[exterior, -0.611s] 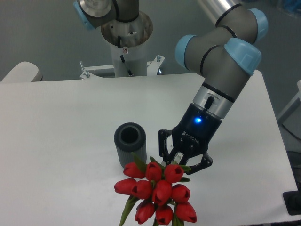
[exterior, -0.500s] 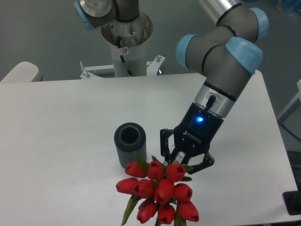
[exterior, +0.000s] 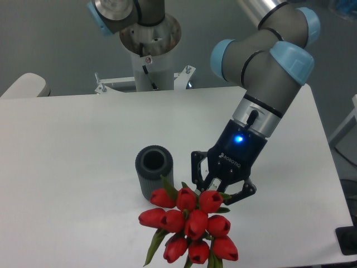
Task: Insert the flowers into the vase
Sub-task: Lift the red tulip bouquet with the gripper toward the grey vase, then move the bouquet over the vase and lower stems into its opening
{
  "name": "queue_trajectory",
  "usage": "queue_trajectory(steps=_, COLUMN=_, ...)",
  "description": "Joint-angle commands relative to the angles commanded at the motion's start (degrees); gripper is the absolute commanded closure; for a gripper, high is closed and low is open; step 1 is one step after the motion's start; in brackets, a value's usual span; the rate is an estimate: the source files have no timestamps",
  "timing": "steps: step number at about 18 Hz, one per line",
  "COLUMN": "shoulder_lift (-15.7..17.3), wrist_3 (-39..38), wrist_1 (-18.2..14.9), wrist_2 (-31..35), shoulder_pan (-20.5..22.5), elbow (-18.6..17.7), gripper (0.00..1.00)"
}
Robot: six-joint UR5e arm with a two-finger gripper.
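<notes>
Holding flowers (exterior: 189,226) at counter (exterior: 67,139) front edge, jaws of gripper (exterior: 215,192) clamped on the hidden stems | vase (exterior: 154,171) standing upright at 10 o'clock of the bunch | risk: bunch looking wider than mouth, heads possibly snagging rim, tipping vase.

Grey tubular arm (exterior: 268,61) with light-blue joint caps; silver wrist ring; black gripper (exterior: 216,187) bearing white lettering and a glowing blue light; black fingers (exterior: 196,170).

Matt ribbed vase (exterior: 154,171); smooth white table (exterior: 72,145)
</notes>
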Motion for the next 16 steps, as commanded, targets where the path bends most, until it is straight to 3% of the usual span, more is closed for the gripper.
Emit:
queue_trajectory(steps=4, shoulder_lift=0.09, wrist_3=-2.28, wrist_1=0.35, wrist_2=-3.51, shoulder_pan=0.00, elbow=0.00, gripper=0.74)
queue_trajectory(steps=11, shoulder_lift=0.44, wrist_3=-2.29, wrist_1=0.62, wrist_2=-18.71, shoulder_pan=4.39, elbow=-0.88, gripper=0.74)
queue_trajectory(steps=16, shoulder_lift=2.81, wrist_3=-2.02, wrist_1=1.41, wrist_2=-20.13, shoulder_pan=4.83, elbow=-3.86, gripper=0.74)
